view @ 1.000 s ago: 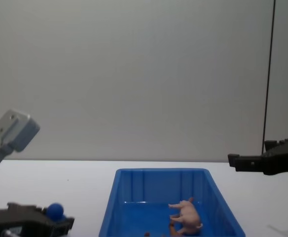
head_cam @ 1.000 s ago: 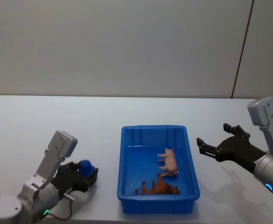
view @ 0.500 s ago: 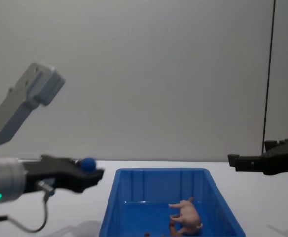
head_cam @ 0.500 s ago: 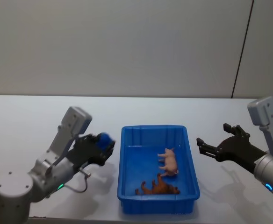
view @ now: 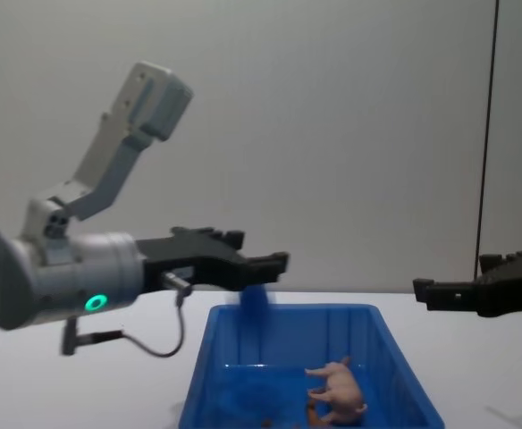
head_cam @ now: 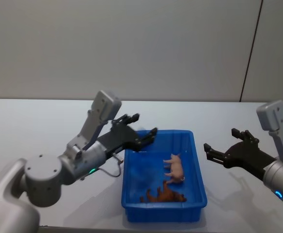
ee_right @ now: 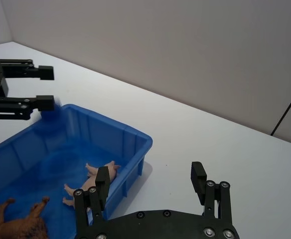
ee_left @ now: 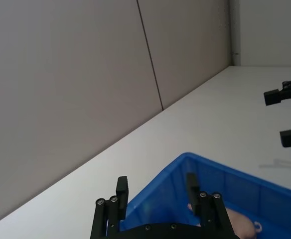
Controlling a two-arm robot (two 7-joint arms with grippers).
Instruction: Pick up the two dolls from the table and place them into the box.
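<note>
**Left fingers spread over the box, two dolls lying inside**

My left gripper [head_cam: 144, 124] hangs over the far left corner of the blue box [head_cam: 199, 180], above its rim. Its fingers [ee_left: 121, 185] stand apart with nothing between them. In the chest view a blurred blue figure [view: 256, 302] shows just under those fingers, level with the box's far rim and touching neither finger. I cannot make out its shape.

Inside the box the pale pink pig [head_cam: 175, 168] lies on its side near the middle of the floor, toward the right wall. The brown animal [head_cam: 165, 196] lies by the near wall, a little apart from the pig.

My right gripper [head_cam: 220, 143] hovers off to the right of the box, above the white desk [head_cam: 35, 126] and well clear of the rim. Its fingers [ee_right: 103, 178] are spread and empty, pointing toward the box.
</note>
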